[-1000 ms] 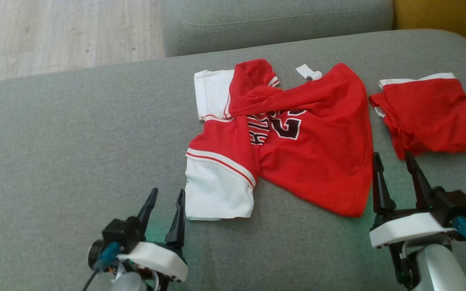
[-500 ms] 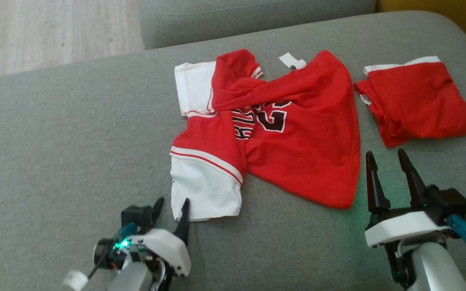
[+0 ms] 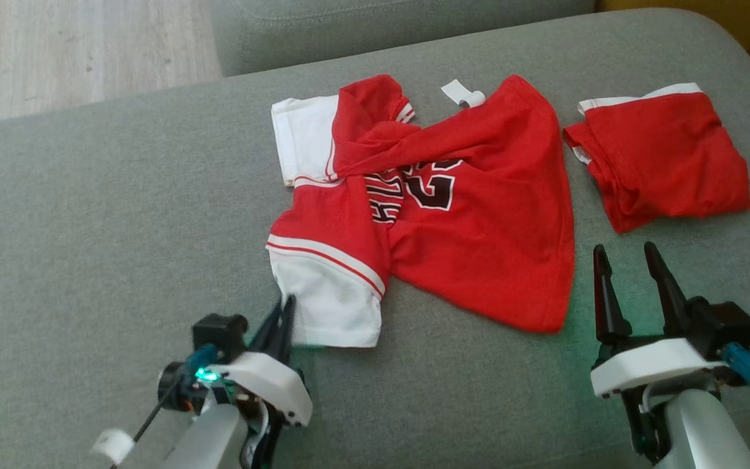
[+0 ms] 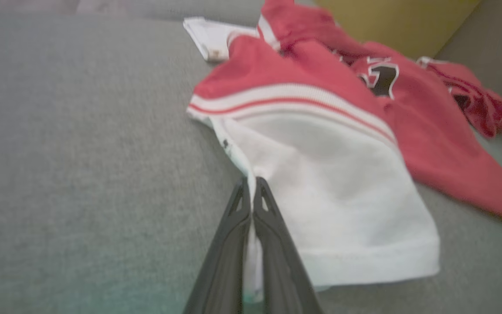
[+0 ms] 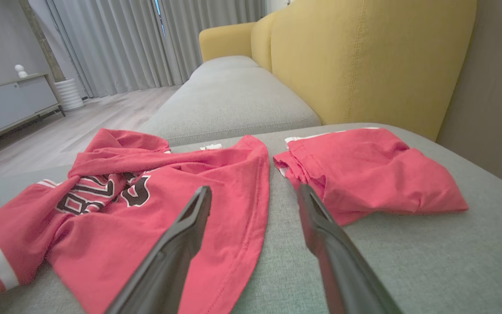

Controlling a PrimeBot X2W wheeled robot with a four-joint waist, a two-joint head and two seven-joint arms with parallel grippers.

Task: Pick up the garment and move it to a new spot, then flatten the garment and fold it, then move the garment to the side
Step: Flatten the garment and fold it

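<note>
near: left gripper (image 3: 282, 311) pressed together on white sleeve (image 3: 329, 306) edge of basketball jersey (image 3: 479, 228), fabric seemingly nipped between | right gripper (image 3: 622, 254) spread, just beside red hem | mid: jersey crumpled, twisted, on grey sofa cushion (image 3: 88, 228) | handling: light, limp, drapes; take at sleeve and hem corners | far: red shorts (image 3: 661, 163), folded

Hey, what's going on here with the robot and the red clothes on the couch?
The robot is starting on a crumpled red and white jersey lying on a grey sofa cushion. Its left hand is shut on the edge of the jersey's white part. Its right hand is open near the red hem and holds nothing. A second red garment lies apart to the right.
</note>
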